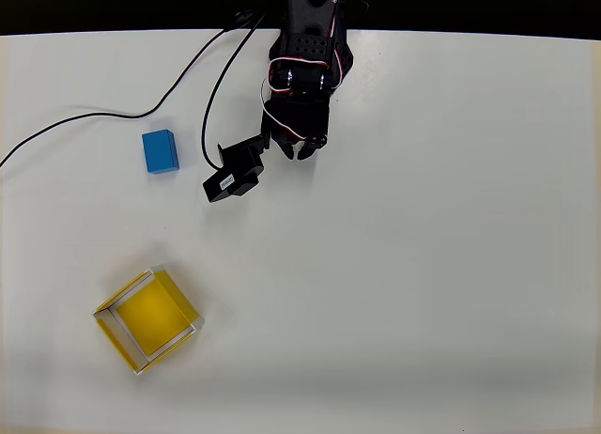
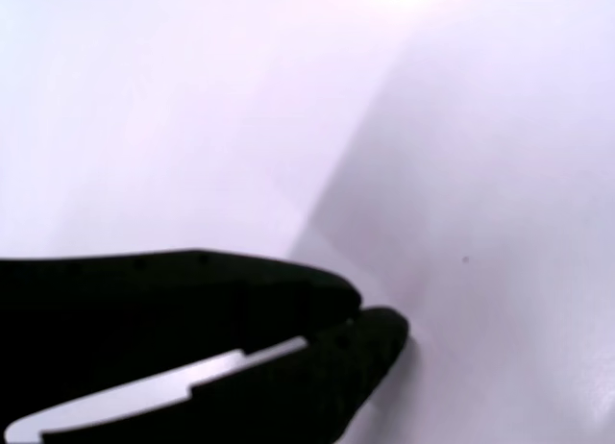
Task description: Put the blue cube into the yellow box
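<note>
Down at the table top with gripper (image 1: 300, 152) fingertips closed and empty near the table's (image 1: 423, 265) far edge, probably preparing to reach left toward the blue cube (image 1: 161, 152), well apart from the yellow box (image 1: 146, 320).

A plain white desk (image 1: 423, 293) spans the overhead view, with a dark strip beyond its far edge at the top of the picture. A thin black cable (image 1: 113, 115) snakes over the desk's upper left part, running from the left edge up toward the top middle.
</note>
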### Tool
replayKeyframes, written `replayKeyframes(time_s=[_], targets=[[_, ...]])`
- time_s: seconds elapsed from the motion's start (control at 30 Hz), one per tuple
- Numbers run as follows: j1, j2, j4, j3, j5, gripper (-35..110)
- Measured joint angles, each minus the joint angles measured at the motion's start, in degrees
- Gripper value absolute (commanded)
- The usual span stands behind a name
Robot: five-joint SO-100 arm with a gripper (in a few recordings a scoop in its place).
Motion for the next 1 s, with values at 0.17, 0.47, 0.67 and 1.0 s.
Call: replayKeyframes(time_s=[0.17,0.47,0.67,1.0], targets=[[0.00,0.00,0.00,0.00,-0.53,0],[-0.79,0.00,0.00,0.00,-3.16,9],[4.39,-4.48,-1.93,-2.11,-8.26,23],[17.40,-16.88,1.58,-24.96,-10.46,53]])
